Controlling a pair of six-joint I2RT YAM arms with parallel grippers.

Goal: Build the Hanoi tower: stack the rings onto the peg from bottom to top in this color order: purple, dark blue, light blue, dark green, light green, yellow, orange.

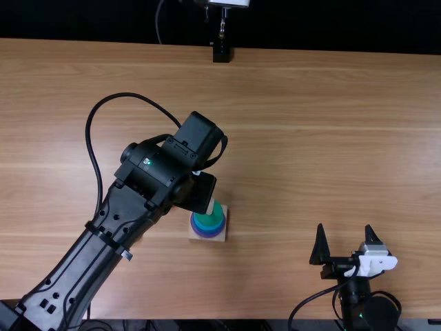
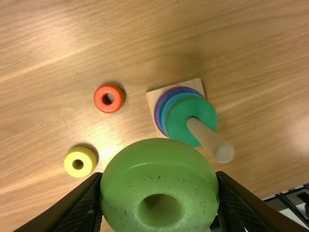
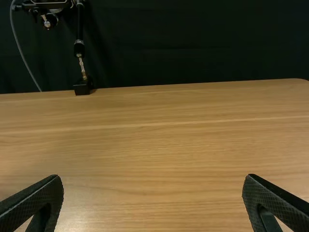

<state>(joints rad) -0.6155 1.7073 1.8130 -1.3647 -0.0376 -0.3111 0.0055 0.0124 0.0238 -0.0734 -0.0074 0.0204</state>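
Two rings, orange and yellow, lie loose, presumably waiting their turn: my left gripper pinches the light green ring near the peg, likely for lowering next. That peg holds purple, blues, dark green. My right gripper stands spread.

Purple-to-green stack on the peg, light green ring in the left pincer, 2 rings (orange, yellow) flat.
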